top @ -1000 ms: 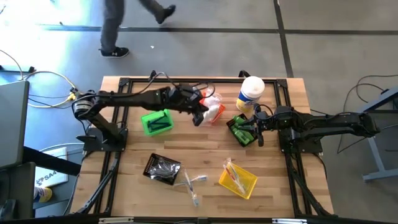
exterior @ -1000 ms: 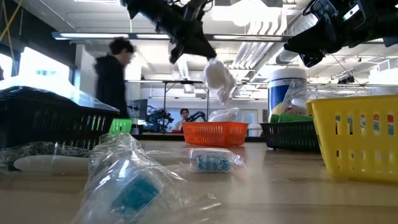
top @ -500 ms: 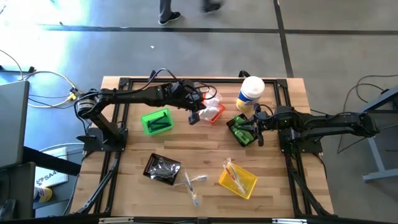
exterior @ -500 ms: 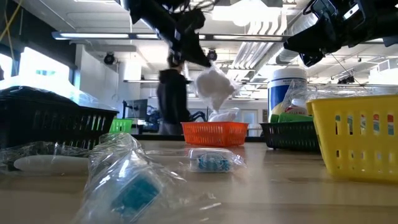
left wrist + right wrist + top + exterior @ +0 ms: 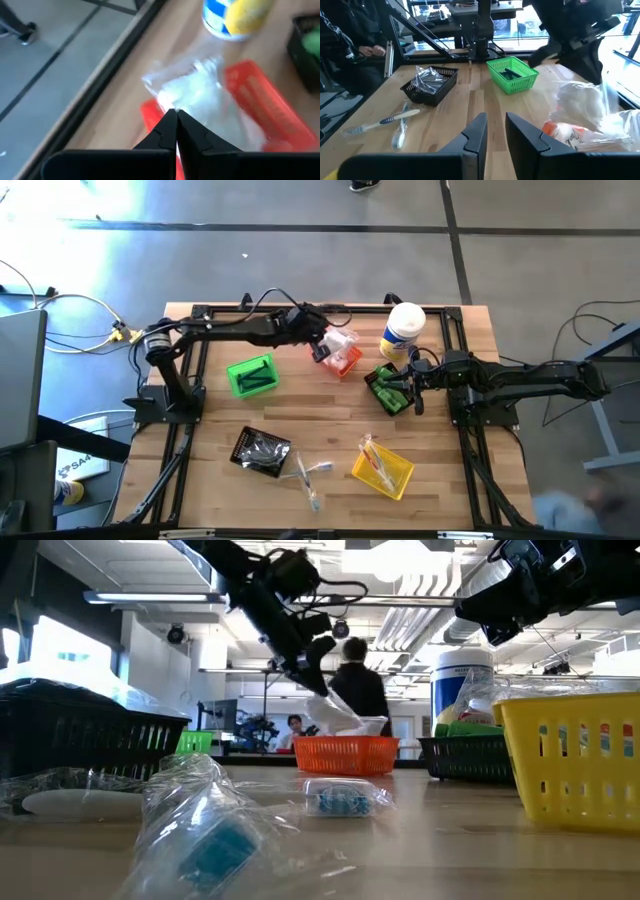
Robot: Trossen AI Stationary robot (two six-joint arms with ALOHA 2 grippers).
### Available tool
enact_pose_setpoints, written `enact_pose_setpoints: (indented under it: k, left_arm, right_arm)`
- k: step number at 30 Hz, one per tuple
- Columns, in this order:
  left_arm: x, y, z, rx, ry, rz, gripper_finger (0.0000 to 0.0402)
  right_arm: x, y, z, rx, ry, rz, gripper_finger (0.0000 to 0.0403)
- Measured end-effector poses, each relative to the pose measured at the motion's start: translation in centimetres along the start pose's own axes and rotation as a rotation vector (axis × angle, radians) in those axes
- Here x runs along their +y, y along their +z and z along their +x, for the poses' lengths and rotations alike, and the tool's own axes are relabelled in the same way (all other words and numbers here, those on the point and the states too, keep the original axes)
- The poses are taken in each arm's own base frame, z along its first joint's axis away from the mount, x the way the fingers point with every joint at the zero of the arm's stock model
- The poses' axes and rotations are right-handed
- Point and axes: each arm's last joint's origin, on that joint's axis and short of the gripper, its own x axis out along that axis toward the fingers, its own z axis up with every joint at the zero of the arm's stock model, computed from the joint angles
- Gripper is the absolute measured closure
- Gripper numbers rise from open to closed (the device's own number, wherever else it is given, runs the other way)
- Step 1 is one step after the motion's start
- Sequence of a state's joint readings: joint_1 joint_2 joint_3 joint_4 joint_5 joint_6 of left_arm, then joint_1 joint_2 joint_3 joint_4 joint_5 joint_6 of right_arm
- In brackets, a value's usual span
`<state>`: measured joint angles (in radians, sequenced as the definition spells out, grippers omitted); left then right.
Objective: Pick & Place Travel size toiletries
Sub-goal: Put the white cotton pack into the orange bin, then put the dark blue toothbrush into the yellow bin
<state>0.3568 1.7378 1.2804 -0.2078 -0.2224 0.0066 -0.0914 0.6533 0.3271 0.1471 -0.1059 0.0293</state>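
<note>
High view: the left gripper (image 5: pixel 318 350), clenched on a white crinkly packet (image 5: pixel 338 343), holds it over the orange bin (image 5: pixel 347 362) near the table's (image 5: pixel 320 415) far edge.

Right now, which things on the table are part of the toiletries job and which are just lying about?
Job:
- white packet in the shut left gripper, over the orange bin
- wrapped toothbrushes loose on the table
- green bin, black bin, yellow bin
- right gripper over the bin of green bottles

Lying about:
- canister
</note>
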Motion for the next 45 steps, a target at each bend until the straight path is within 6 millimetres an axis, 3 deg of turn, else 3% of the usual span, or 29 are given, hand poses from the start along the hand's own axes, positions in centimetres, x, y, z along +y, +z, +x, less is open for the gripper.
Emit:
enact_pose_setpoints:
  k: [10, 21, 29, 38, 45]
  left_arm:
    - [0.4, 0.2, 0.1, -0.021, 0.021, -0.024, 0.0401]
    - [-0.2, -1.2, 2.7, 0.03, 0.024, -0.008, 0.0401]
    - [-0.4, -1.3, 2.9, 0.035, -0.033, -0.01, 0.0397]
    - [-0.5, -0.9, 2.8, -0.005, -0.075, -0.018, 0.0308]
    - [-0.3, 1.2, 1.9, -0.035, -0.075, -0.018, 0.0235]
  right_arm:
    - [0.0, 0.0, 0.0, 0.001, 0.001, 0.0, 0.0342]
    - [0.0, 0.0, 0.0, 0.002, 0.005, 0.0, 0.0342]
    - [0.0, 0.0, 0.0, 0.002, 0.005, 0.001, 0.0342]
    - [0.0, -0.1, 0.0, 0.007, 0.005, 0.001, 0.0342]
    - [0.0, -0.1, 0.0, 0.01, 0.005, 0.001, 0.0342]
